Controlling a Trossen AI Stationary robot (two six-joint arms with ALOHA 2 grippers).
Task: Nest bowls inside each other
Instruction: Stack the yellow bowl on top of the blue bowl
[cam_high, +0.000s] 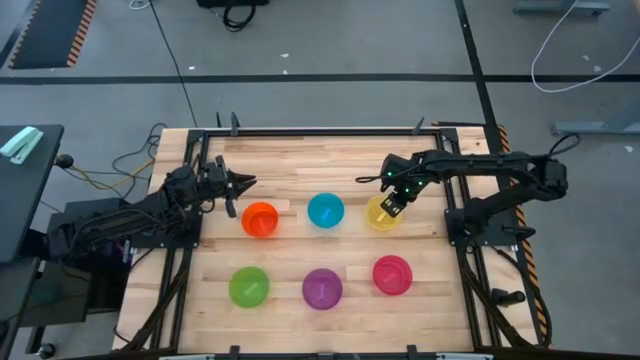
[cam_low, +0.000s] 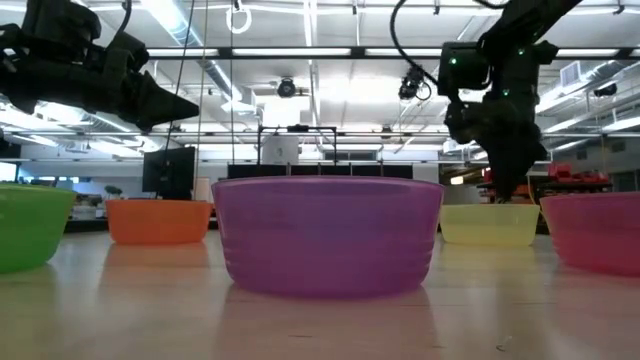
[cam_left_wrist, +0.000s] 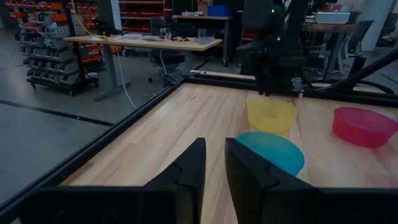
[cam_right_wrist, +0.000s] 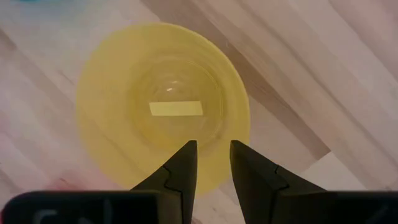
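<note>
Six bowls sit singly on the wooden desk (cam_high: 300, 160), none nested, in two rows of three as the high view shows. The row farther from the camera's lower edge holds the orange bowl (cam_high: 260, 219) on the left, the blue bowl (cam_high: 325, 211) in the middle and the yellow bowl (cam_high: 381, 213) on the right. The other row holds the green bowl (cam_high: 248, 286), the purple bowl (cam_high: 322, 288) and the pink-red bowl (cam_high: 392, 275), in the same left-to-right order. All stand upright, mouths up, each apart from its neighbours. The right gripper (cam_high: 395, 205) is directly over the yellow bowl, pointing down at it; in the right wrist view its fingers (cam_right_wrist: 181, 167) stand a narrow gap apart above the bowl's near rim, holding nothing. The low view places this gripper just above the yellow bowl's rim; contact cannot be confirmed. The left gripper (cam_high: 237, 188) is at the left side of the desk, raised off the surface, just beside the orange bowl and not touching it. Its fingers (cam_left_wrist: 194, 165) are likewise a narrow gap apart and empty, aimed across the desk toward the blue and yellow bowls.
</note>
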